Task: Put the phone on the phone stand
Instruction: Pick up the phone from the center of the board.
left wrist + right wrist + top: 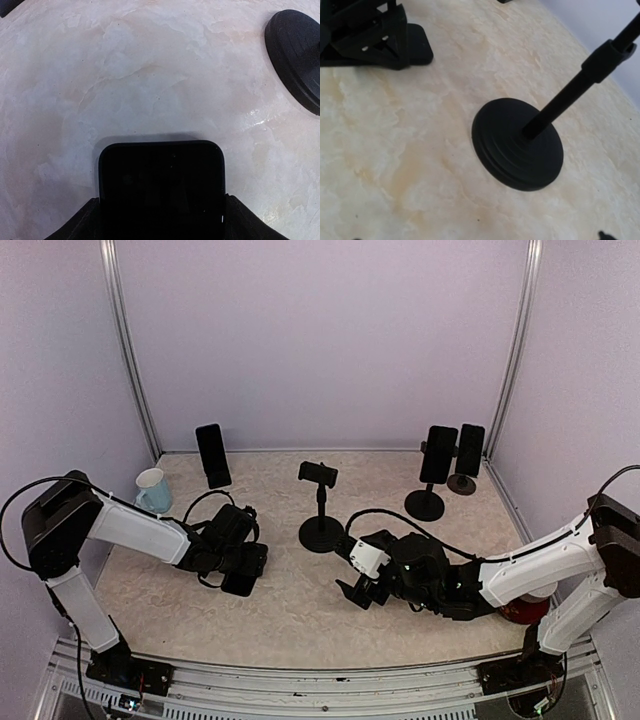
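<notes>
Entry: phone, black, lying flat on the marbled table and filling the lower middle of the left wrist view, its long axis running straight out from the claw toward the top of the frame. Left claw: its fingers are flanking the phone's two long edges at the bottom corners of that view. Whether they are pressing the phone or only sitting just beside it cannot be told, since the contact is cut off at the frame's lower edge. Phone stand: standing upright at the middle of the overhead view, its clamp sitting empty on top and its round base showing at the upper right of the left wrist view. The stand is therefore lying up and to the right of the phone, near but apart. Right claw: resting wide open and holding nothing, just below and right of the stand's base in the overhead view. Judgement: the left arm is the nearer one for the pickup, and the carry is calling for a lift and a swing toward the upper right.
</notes>
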You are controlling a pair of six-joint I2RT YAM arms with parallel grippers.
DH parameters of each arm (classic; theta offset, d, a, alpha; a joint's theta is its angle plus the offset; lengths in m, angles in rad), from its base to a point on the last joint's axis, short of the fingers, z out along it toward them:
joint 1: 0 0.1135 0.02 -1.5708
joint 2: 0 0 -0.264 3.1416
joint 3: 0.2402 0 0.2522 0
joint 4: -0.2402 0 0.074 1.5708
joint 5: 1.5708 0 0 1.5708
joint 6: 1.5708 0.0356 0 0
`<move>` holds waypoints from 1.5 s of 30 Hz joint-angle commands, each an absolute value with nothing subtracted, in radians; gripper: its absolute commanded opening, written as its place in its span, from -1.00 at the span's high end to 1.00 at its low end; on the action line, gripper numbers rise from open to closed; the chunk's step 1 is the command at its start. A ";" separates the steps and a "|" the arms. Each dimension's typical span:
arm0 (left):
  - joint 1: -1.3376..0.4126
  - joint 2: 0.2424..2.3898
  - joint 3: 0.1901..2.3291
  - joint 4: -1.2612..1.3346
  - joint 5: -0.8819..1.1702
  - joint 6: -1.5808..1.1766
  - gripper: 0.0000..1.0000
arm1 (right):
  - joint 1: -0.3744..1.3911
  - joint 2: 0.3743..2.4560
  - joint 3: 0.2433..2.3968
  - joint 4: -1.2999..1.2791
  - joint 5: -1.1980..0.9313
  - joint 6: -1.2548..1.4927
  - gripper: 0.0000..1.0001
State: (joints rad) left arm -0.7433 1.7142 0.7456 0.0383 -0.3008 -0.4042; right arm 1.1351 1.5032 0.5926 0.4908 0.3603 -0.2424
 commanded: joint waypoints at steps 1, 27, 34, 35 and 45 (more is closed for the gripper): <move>-0.752 1.712 0.733 -0.010 -0.240 -0.421 -0.44 | 1.126 1.510 0.601 0.498 0.373 -0.243 -1.00; -0.832 1.478 0.682 0.039 -0.393 -0.414 -0.46 | 1.126 1.512 0.626 0.467 0.347 -0.222 -1.00; -0.902 1.413 0.675 0.088 -0.425 -0.373 -0.46 | 1.126 1.357 0.650 0.384 0.210 -0.158 -1.00; -0.912 1.400 0.673 0.097 -0.427 -0.361 -0.46 | 1.126 1.322 0.652 0.376 0.183 -0.148 -1.00; -1.032 1.281 0.629 0.206 -0.465 -0.242 -0.46 | 1.125 1.223 0.753 0.239 -0.021 -0.027 -1.00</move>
